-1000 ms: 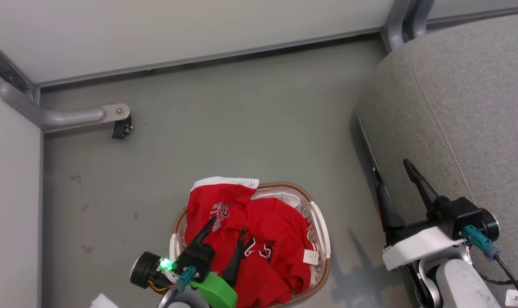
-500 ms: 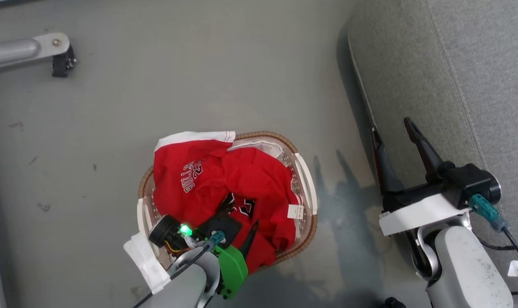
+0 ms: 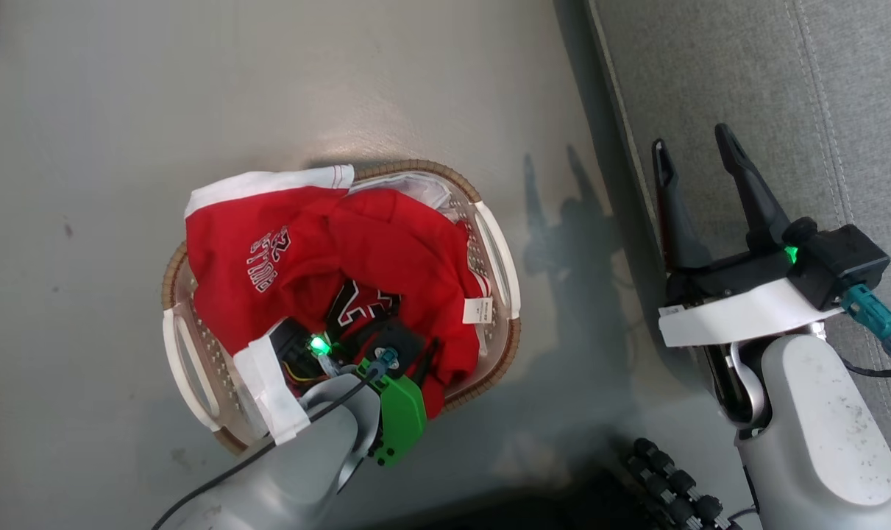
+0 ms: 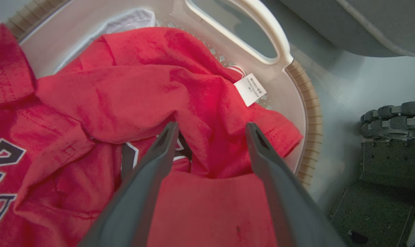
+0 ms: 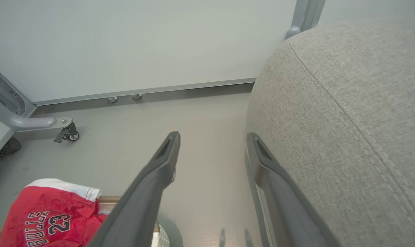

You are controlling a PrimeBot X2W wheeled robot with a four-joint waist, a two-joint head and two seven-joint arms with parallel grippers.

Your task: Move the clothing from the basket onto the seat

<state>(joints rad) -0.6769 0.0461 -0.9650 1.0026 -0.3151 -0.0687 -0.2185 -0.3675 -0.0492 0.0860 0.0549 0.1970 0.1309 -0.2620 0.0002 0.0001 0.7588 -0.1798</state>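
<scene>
The white basket [image 3: 501, 254] with a brown woven rim stands on the floor, heaped with the red clothing [image 3: 386, 235]. One piece reads "BULLS 23" [image 5: 49, 221]. My left gripper [image 4: 210, 128] is down inside the basket [image 4: 306, 103], open, its fingertips pressed into the red clothing [image 4: 132, 82] with a fold of cloth standing between them. In the head view the left gripper [image 3: 408, 353] points down into the pile, its tips partly hidden. My right gripper [image 3: 691, 143] hangs open and empty at the grey seat's [image 3: 769, 73] left edge, beside its rounded side [image 5: 348, 103].
The basket sits on grey floor [image 3: 121, 110] just left of the seat. My own wheeled base [image 3: 666, 478] lies close below the basket [image 4: 389, 113]. A castor leg [image 5: 65, 132] and a pale wall [image 5: 142, 44] stand further off.
The head camera has tilted down, shifting the whole picture. My left gripper has sunk from above the pile into the clothing. The right gripper stays open by the seat.
</scene>
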